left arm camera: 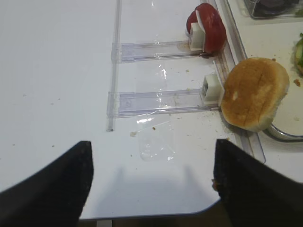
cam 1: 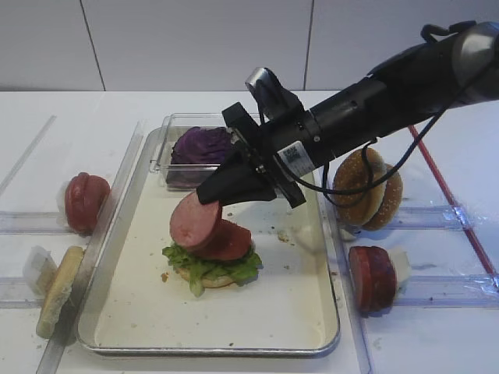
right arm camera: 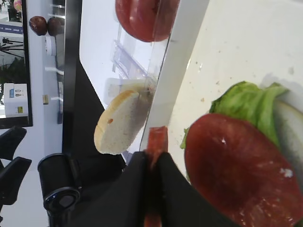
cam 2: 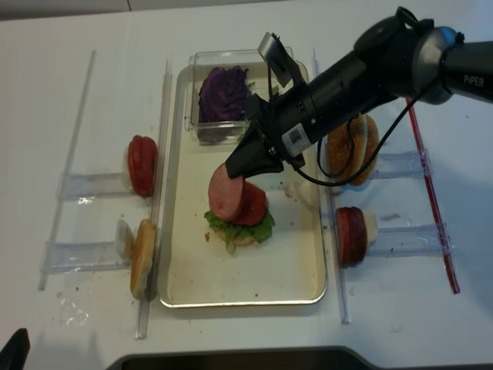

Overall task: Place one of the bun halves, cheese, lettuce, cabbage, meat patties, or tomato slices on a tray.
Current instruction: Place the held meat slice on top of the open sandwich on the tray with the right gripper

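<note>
- The right gripper [cam 1: 209,192] reaches in over the tray [cam 1: 304,343], its black fingers pinched shut on the upper rim of a meat patty [cam 1: 195,220]. The disc hangs on edge, tilted, just above the half-built burger.
- The right wrist view shows the grip closely: the two fingers meet on a thin strip of the patty's dark red-brown rim, so the hold is by the edge only, not across the faces.
- Below the held patty, the stack sits near the middle of the tray: a bun half [cam 1: 214,278] at the bottom, ruffled lettuce [cam 1: 210,265] over it, and a red slice [cam 1: 231,241] on top.
- The patty looks thick and stiff enough to keep its shape when hung by its rim. It also looks smooth and possibly slick, so an edge pinch could slip or let it swing.
- A safer hold would probably sit deeper over the rim, with the pads on both flat faces. Laid flat on the slice, it could slide off the soft lettuce bed.
- Purple cabbage [cam 1: 201,145] fills a clear plastic box [cam 1: 162,152] at the tray's far end.
- The left gripper [left arm camera: 151,184] stands wide open and empty over the white table [left arm camera: 57,71], well apart from the tray.
</note>
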Action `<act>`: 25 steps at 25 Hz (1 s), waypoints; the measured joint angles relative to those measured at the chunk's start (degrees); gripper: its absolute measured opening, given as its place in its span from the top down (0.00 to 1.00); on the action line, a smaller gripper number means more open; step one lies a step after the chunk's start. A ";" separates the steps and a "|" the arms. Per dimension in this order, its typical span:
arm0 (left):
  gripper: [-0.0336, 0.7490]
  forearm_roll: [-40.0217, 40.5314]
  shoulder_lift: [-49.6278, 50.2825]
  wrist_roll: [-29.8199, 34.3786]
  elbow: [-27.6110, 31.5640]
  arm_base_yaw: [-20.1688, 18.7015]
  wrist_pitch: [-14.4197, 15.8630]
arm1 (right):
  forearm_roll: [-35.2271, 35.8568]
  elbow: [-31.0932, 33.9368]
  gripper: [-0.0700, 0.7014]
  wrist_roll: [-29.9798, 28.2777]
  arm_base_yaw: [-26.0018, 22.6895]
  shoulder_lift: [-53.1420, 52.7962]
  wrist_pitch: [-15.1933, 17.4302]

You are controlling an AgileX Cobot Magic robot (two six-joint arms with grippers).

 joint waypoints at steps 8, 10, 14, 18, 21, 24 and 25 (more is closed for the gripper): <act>0.33 0.00 0.00 0.00 0.00 0.00 0.00 | -7.64 0.00 0.81 2.54 0.00 0.00 -0.92; 0.33 0.00 0.00 0.00 0.00 0.00 0.00 | -7.86 0.00 0.81 2.76 0.00 0.00 -1.14; 0.33 0.00 0.00 0.00 0.00 0.00 0.00 | -5.47 0.00 0.81 2.39 0.00 0.00 -1.37; 0.33 0.00 0.00 0.00 0.00 0.00 0.00 | -4.32 0.00 0.81 1.88 0.00 0.00 -3.52; 0.33 0.00 0.00 0.00 0.00 0.00 0.00 | -4.19 0.00 0.81 1.75 0.00 0.36 -4.37; 0.33 0.00 0.00 0.00 0.00 0.00 0.00 | -4.06 0.00 0.81 1.73 0.00 1.33 -4.65; 0.33 0.00 0.00 0.00 0.00 0.00 0.00 | -4.06 0.00 0.81 1.73 0.00 1.53 -4.65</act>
